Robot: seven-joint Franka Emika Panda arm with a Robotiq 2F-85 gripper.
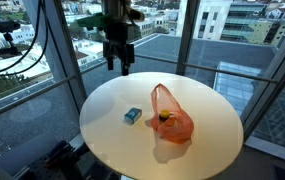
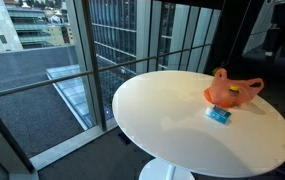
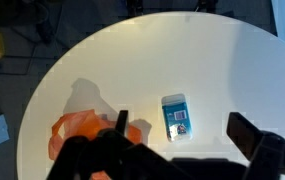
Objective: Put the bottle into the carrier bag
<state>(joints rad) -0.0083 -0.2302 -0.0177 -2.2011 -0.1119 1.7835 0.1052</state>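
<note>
A small flat blue bottle (image 1: 132,115) lies on its side on the round white table (image 1: 212,135). It also shows in an exterior view (image 2: 218,114) and in the wrist view (image 3: 176,116). An orange carrier bag (image 1: 170,118) sits next to it on the table, with something yellow and dark inside; the bag also shows in an exterior view (image 2: 232,90) and in the wrist view (image 3: 82,135). My gripper (image 1: 119,62) hangs high above the table's far edge, open and empty. In the wrist view its fingers (image 3: 182,135) frame the bottle from well above.
The table (image 2: 172,110) stands beside floor-to-ceiling windows with dark metal frames (image 1: 57,60). Black cables (image 1: 22,50) hang near the glass behind the arm. The floor (image 2: 42,120) lies below the table's edge.
</note>
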